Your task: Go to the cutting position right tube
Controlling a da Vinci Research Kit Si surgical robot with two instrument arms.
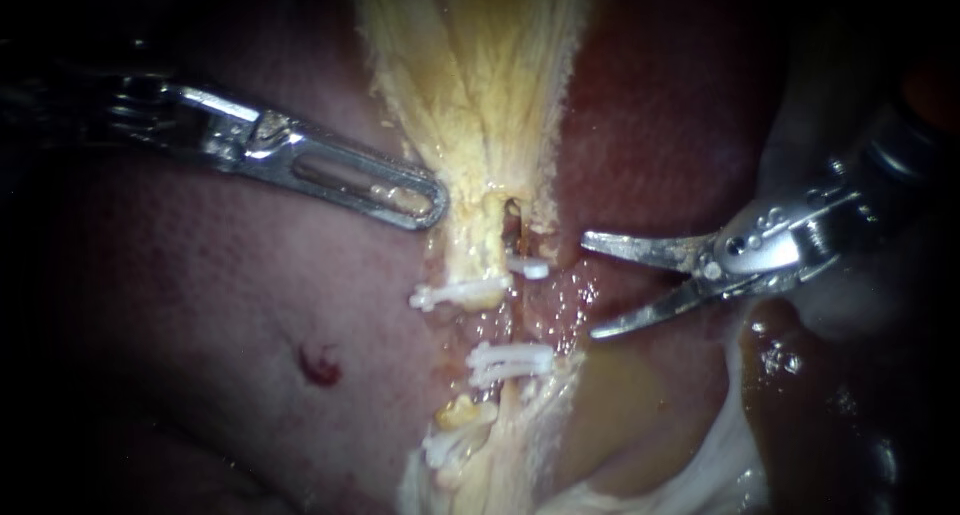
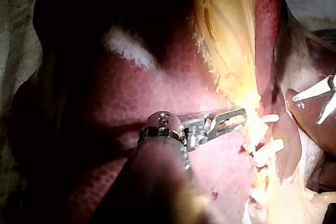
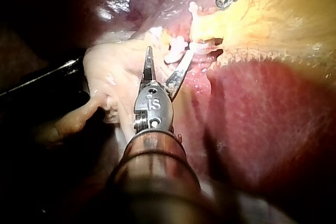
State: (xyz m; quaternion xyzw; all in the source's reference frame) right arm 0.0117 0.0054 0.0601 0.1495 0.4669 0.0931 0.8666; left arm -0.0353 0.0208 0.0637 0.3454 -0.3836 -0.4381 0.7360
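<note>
My right instrument [image 1: 590,286] comes in from the right with two curved blades standing open, a short way right of the thin right tube [image 1: 516,310] and apart from it. A small white clip [image 1: 530,268] sits on that tube at the blades' level, and a double clip [image 1: 510,361] sits below. The left tube [image 1: 478,260] is yellowish and carries a clip [image 1: 455,294]. My left instrument [image 1: 425,201] is shut on the gallbladder [image 1: 470,75] at its narrow neck. In the right wrist view the open blades [image 3: 167,62] point at the clips [image 3: 176,52].
Reddish liver [image 1: 200,305] lies on both sides, with a small dark red spot [image 1: 320,365] on its left part. More clips [image 1: 445,445] sit lower on the yellow tissue. Pale membrane and dark fluid [image 1: 780,375] lie under my right instrument.
</note>
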